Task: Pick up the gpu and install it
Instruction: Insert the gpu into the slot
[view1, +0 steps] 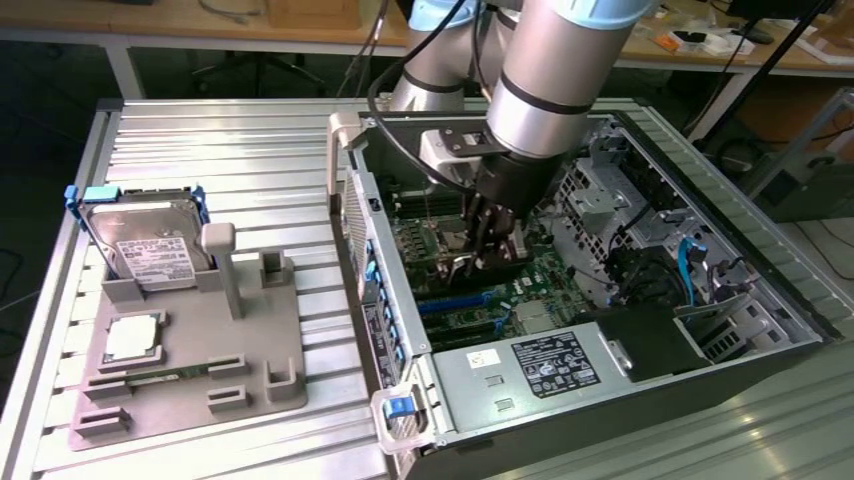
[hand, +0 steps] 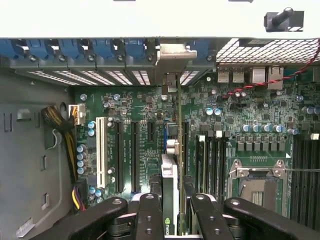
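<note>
Wrist view: pincer (hand: 170, 210) grips gpu (hand: 170, 165) edge-on inside computer case (hand: 30, 165).

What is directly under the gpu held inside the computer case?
The gripper holds the gpu edge-on above the green motherboard, over the row of long black expansion slots. The card covers the slot below it, so whether it is seated cannot be seen.

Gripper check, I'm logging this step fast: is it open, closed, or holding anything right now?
Gripper: closed on the thin flat black GPU card, held edge-on over the green motherboard inside the open computer case.
</note>
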